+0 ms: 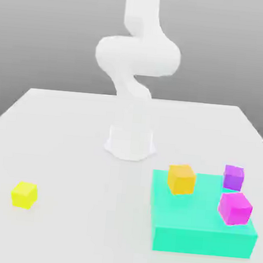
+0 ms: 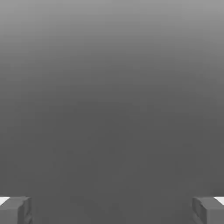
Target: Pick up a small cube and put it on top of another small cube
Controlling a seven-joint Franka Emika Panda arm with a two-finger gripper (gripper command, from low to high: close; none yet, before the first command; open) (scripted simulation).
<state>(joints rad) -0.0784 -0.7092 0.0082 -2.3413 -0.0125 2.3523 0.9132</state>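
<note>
A small bright lemon-yellow cube rests on the white table toward the exterior view's left, near the front. A small amber cube stands on the back left part of a teal block at the exterior view's right. In the hand view my gripper is open, its two grey fingertips set far apart with nothing between them, facing plain grey background. The white arm rises from its base at the table's middle.
A purple cube sits at the teal block's back right corner and a magenta cube on its right side. The arm's base stands behind the block. Bare table lies between the lemon-yellow cube and the block.
</note>
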